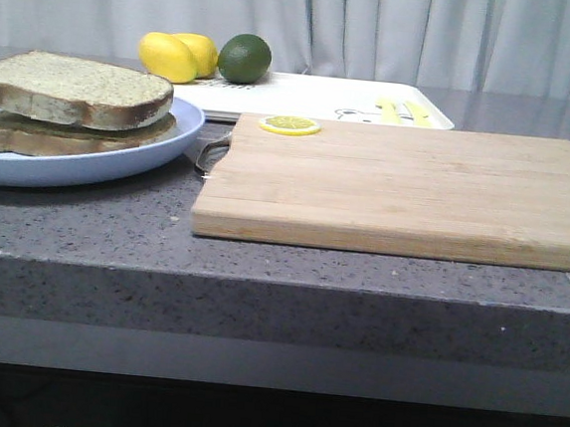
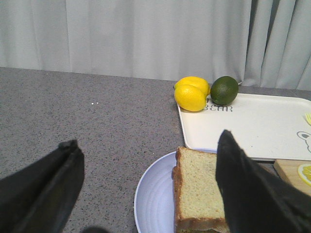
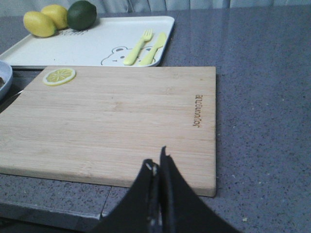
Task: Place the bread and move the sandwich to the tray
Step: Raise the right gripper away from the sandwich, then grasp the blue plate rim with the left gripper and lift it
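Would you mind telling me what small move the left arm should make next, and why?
Probably lower the open left gripper around the sandwich on the blue plate. The bread already tops the stack, the jaws stand wide apart above it, and the tray beyond has bare space. The right gripper is shut over the cutting board.

The bread sits on top of the sandwich on the plate, left of the cutting board. The tray is behind the board, with lemons and a lime at its back-left corner.
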